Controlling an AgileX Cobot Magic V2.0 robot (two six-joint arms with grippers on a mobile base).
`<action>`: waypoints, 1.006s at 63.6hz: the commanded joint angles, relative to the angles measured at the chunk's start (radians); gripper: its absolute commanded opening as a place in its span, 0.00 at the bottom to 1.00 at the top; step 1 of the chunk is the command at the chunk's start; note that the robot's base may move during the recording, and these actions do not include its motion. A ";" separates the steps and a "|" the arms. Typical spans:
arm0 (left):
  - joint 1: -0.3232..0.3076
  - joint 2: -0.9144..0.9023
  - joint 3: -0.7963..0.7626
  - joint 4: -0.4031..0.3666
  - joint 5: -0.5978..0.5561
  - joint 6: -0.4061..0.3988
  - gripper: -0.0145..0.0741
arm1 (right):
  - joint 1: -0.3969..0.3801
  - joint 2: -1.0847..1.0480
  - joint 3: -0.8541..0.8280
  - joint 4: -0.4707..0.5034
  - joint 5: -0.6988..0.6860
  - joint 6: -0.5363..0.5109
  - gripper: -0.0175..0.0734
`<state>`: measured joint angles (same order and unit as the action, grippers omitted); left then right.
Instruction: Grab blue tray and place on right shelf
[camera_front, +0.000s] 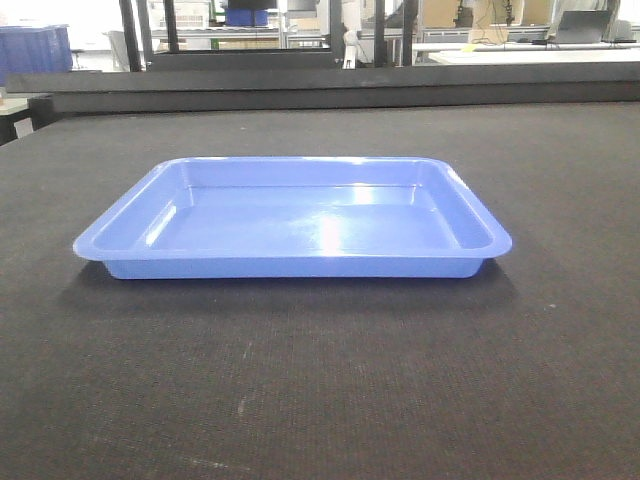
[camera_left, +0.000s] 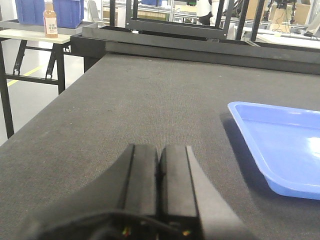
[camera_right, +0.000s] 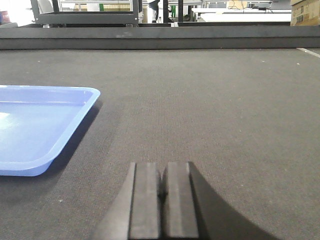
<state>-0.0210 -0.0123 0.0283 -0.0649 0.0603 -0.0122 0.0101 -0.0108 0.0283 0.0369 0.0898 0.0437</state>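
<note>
While both arms hung over the dark fabric-covered table (camera_front: 330, 390), the blue tray (camera_front: 300, 215) lay flat on that table, roughly central in the front view, with one long side facing the camera and its glossy floor catching the room light. Neither arm touched it.

Left wrist view: the left gripper (camera_left: 159, 155) had its two black fingers pressed together with no gap visible and nothing held between them. It sat well above the cloth, and the tray's near corner lay ahead and to its right, clearly apart. Beyond the table's far left edge stood a light side table (camera_left: 35, 35) carrying an orange-capped bottle (camera_left: 50, 19) in front of dark blue storage bins (camera_left: 70, 12).

Right wrist view: the right gripper (camera_right: 163, 172) was likewise closed finger against finger and held nothing. The tray's rounded corner lay ahead and to its left, separated from it by bare cloth.

Taken together, the wrist views placed the tray between the two grippers. A raised black ledge (camera_front: 330, 88) ran along the table's far side.
</note>
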 joint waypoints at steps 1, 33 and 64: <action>0.000 -0.015 0.030 -0.008 -0.087 0.002 0.11 | 0.000 -0.020 -0.022 0.002 -0.090 -0.009 0.25; 0.000 -0.015 0.030 -0.008 -0.091 0.002 0.11 | 0.000 -0.020 -0.022 0.002 -0.090 -0.009 0.25; 0.000 -0.009 -0.009 -0.030 -0.277 -0.004 0.11 | 0.000 -0.020 -0.070 0.003 -0.238 -0.009 0.25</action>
<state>-0.0210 -0.0123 0.0291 -0.0851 -0.0541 -0.0122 0.0101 -0.0108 0.0239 0.0369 -0.0077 0.0437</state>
